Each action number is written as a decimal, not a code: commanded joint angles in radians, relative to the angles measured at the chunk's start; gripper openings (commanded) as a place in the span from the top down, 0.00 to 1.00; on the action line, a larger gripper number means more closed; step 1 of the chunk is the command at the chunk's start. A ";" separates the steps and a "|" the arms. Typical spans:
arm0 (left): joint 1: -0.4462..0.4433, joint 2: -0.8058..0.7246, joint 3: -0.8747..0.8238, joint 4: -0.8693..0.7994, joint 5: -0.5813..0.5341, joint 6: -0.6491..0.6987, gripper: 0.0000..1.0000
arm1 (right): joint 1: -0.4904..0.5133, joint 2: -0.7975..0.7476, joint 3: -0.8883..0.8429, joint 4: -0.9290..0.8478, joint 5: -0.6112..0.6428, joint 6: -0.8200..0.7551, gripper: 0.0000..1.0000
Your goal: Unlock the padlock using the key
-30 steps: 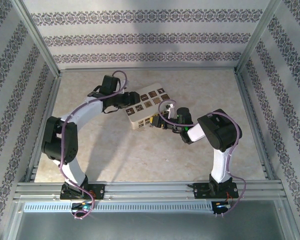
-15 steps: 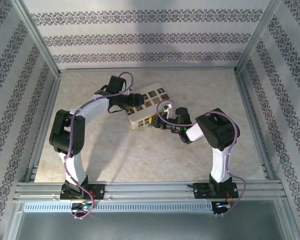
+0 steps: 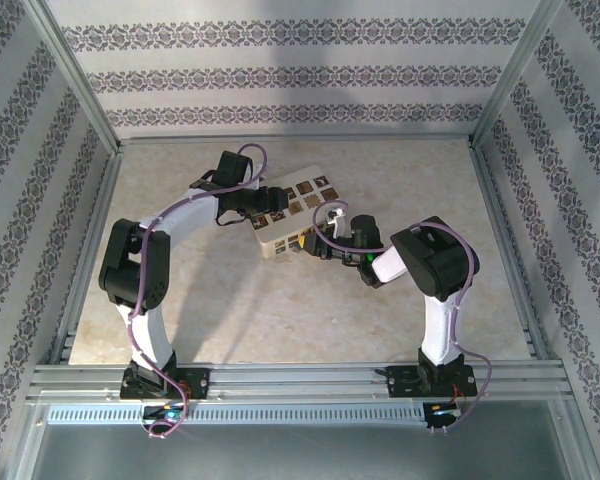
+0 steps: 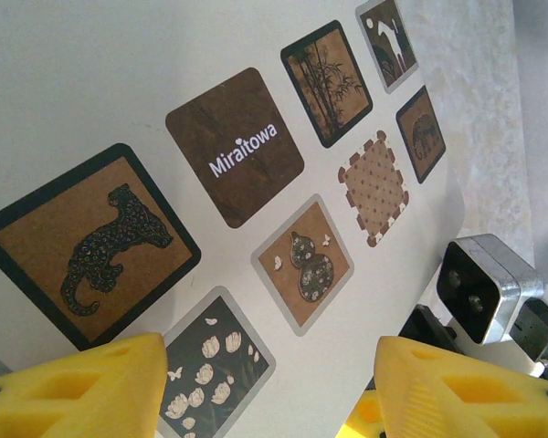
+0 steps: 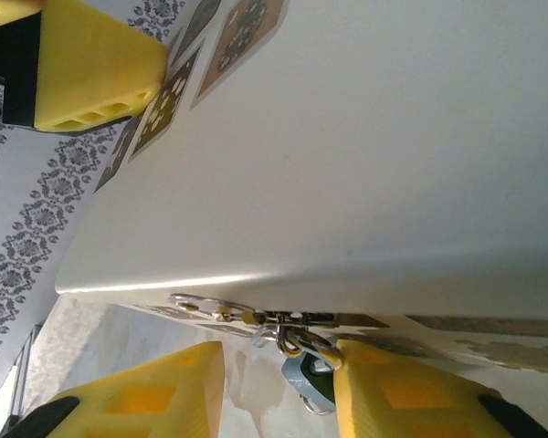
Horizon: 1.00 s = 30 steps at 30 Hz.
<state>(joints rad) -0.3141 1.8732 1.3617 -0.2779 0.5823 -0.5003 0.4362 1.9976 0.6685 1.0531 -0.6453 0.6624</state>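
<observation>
A white box (image 3: 302,197) with brown picture tiles lies mid-table. On its near side a metal hasp (image 5: 228,311) carries a small grey padlock (image 5: 307,380), whose shackle (image 5: 303,344) passes through the hasp loop. I cannot make out a key; a thin wire ring (image 5: 319,409) hangs under the padlock. My right gripper (image 5: 279,365) is open just below the hasp, and the padlock touches the inner face of its right-hand finger (image 5: 393,392). My left gripper (image 4: 269,365) stands open over the box lid (image 4: 119,82), with yellow fingers (image 4: 82,388) at each side of the flower tile.
The right wrist's silver camera block (image 4: 487,281) sits just beyond the box's edge. Both arms meet at the box (image 5: 365,137). The beige tabletop (image 3: 280,310) is enclosed by patterned walls and a metal frame rail (image 3: 300,378) along the near edge.
The left arm swung its elbow in and carried its gripper a little right over the lid. The right gripper crept slightly left toward the hasp. Little has moved in the last half second.
</observation>
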 commanded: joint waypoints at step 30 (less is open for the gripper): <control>-0.010 0.042 0.025 -0.048 -0.031 0.034 0.39 | -0.011 0.045 -0.015 0.174 -0.110 0.045 0.77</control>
<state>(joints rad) -0.3141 1.8790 1.3689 -0.2787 0.5602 -0.4934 0.4210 2.0319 0.6521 1.1580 -0.7010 0.6865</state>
